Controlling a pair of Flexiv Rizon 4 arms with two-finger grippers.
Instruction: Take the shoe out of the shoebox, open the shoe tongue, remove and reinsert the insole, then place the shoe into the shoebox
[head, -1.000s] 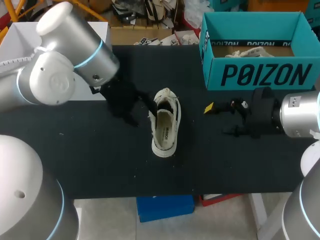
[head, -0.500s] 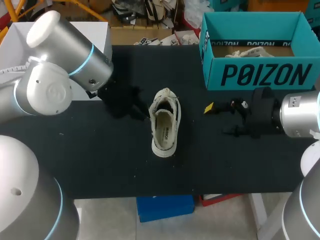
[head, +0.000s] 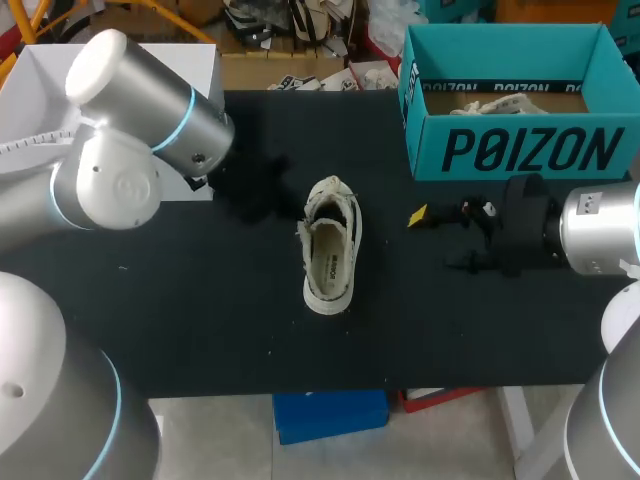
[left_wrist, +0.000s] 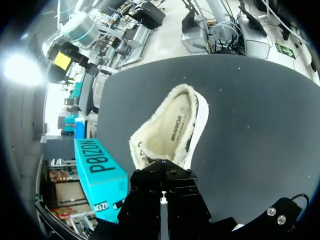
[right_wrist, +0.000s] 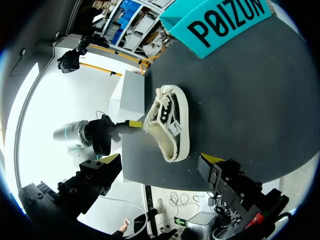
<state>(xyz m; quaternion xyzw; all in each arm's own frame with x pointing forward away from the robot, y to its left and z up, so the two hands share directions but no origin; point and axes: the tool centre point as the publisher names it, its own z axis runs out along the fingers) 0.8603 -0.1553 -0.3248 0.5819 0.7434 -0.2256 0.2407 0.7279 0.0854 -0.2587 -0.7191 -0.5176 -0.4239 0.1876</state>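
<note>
**Inspector:** Where is the sneaker (head: 329, 247)?

**Operator:** It is out of the teal shoebox (head: 520, 150), sole down near the middle of the black table (head: 180, 300), and nothing is holding it. The insole looks seated inside.

**Inspector:** How does it lie?

**Operator:** The long axis runs from the near edge to the far edge, leaning slightly right. The toe and laces point away from the robot and the heel opening faces it.

**Inspector:** And the claws?

**Operator:** The right gripper (right_wrist: 161, 158) is spread wide and empty, well apart from the sneaker on the shoebox side. The left gripper (right_wrist: 131, 123) sits just beside the toe end. It is closed.

**Inspector:** What are the hazards?

**Operator:** The main one is that the sneaker is unrestrained. In my judgement, pulling on the tongue or insole with one claw alone would drag or tip the whole sneaker instead of freeing the part. The fuzzy lining may also grip the insole, so it could buckle on reinsertion. Something pale already lies in the shoebox, and it might keep the sneaker from sitting flat.
</note>
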